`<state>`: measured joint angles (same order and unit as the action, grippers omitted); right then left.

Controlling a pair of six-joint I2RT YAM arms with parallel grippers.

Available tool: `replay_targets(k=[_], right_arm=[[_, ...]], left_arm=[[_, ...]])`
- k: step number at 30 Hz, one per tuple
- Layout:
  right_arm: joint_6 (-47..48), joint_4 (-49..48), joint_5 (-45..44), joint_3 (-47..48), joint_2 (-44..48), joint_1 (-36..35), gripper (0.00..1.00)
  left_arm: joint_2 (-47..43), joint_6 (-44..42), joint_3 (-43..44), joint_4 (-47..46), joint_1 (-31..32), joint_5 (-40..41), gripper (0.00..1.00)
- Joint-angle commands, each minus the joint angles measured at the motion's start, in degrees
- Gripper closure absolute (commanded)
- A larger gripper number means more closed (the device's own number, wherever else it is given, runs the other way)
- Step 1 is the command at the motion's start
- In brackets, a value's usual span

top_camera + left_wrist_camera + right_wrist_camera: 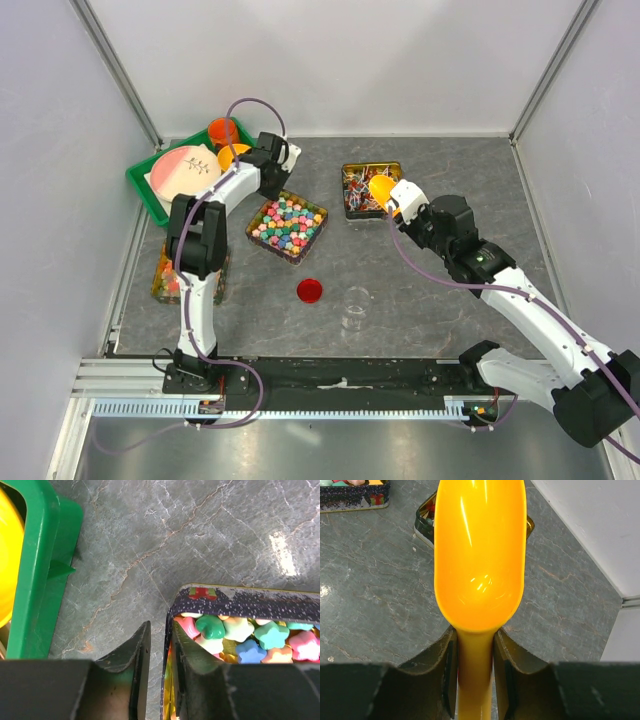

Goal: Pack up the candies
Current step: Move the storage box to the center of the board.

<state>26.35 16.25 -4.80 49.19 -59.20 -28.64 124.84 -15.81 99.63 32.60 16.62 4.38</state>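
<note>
While the candies (287,224) fill a cornerwise tin (322,216) mid-left of the frame, the left tool (161,630) straddles its wall, narrowly parted; the right tool (474,635) clenches a scoop (480,555) pointing up-frame.

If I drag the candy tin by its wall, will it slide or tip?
Probably slides: the tin is low and wide on a smooth table. Its wall looks rigid, so little flex. The candies sit near the rim; a jerk may spill some.
</note>
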Motion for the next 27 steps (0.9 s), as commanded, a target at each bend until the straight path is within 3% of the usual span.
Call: replay_targets(k=[1, 13, 16, 18, 27], right_arm=[[-0.07, -3.24, -0.21, 0.12, 0.05, 0.08, 1.00], [-0.16, -3.15, 0.23, 0.20, -0.21, 0.08, 1.00], [-0.16, -3.15, 0.40, 0.21, -0.39, 0.08, 1.00], [-0.16, -3.15, 0.49, 0.21, -0.48, 0.17, 1.00], [0.63, -1.32, 0.93, 2.40, -1.35, 0.17, 1.00]], left_arm=[[1.90, -1.76, 0.82, -2.19, -0.19, 1.86, 0.72], [3.92, -1.59, 1.53, 2.20, -0.19, 1.69, 0.74], [3.75, -1.15, 1.26, 3.08, -0.10, -0.33, 0.85], [3.84, -0.36, 1.53, 4.57, -0.10, -1.39, 0.99], [0.42, 3.59, -1.63, 7.13, -1.32, -6.92, 0.98]])
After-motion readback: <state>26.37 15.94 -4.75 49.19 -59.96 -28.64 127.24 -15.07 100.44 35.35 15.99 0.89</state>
